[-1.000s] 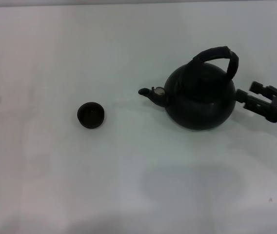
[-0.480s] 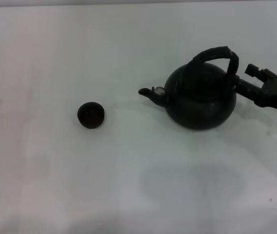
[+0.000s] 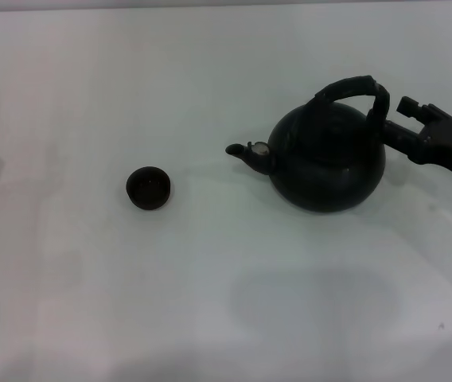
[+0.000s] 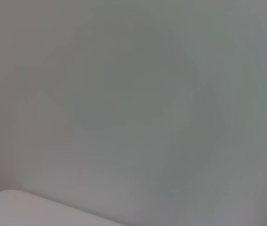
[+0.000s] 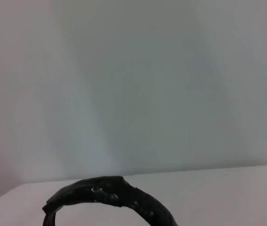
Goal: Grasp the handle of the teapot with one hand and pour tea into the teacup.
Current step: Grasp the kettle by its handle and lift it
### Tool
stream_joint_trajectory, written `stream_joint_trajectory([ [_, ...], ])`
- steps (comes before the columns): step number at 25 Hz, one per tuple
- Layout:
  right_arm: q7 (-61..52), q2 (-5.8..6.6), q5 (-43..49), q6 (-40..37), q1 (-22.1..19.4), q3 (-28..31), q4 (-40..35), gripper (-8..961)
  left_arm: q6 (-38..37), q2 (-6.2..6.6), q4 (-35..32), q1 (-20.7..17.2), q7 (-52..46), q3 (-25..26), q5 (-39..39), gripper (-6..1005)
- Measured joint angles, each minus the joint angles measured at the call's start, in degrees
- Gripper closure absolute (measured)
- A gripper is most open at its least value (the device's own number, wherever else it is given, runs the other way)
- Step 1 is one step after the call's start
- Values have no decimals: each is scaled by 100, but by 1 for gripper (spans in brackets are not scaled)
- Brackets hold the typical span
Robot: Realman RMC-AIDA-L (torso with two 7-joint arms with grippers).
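Observation:
The matte-black teapot (image 3: 327,159) stands on the white table (image 3: 210,270) at the right, its spout (image 3: 246,153) pointing left toward the teacup. Its thick black arched handle (image 3: 353,87) stands upright over the top; the top of the handle also shows in the right wrist view (image 5: 110,195). The tiny dark teacup (image 3: 148,188) sits left of the teapot, well apart from it. No tea shows. My right gripper (image 3: 399,121) is open, just right of the handle's right end, level with the upper body of the teapot. My left gripper is out of view.
The white table spreads wide around both things. The left wrist view shows only a blank pale wall and a corner of the table (image 4: 16,207).
My right gripper has moved at the same height, from beside the teapot's right side to beside the handle's right end. The teapot and the teacup have not moved.

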State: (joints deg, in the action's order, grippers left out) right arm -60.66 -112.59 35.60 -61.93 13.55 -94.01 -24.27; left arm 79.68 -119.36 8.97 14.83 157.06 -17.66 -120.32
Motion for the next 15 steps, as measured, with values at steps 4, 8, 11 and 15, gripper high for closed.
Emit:
stream_joint_trajectory([
  [4,17,-30,0,110,55,-3,1,131,-2,0,0,-13,0,0,0,137],
  [8,18,-43,0,184,75,-13,-13,141,-5,6,-4,-15,0,0,0,137],
  [11,19,-51,0,226,82,-3,-16,149,-6,7,-18,-6,0,0,0,137],
  [15,20,-61,-6,245,95,3,-19,214,-12,11,-38,8,0,15,-7,137],
])
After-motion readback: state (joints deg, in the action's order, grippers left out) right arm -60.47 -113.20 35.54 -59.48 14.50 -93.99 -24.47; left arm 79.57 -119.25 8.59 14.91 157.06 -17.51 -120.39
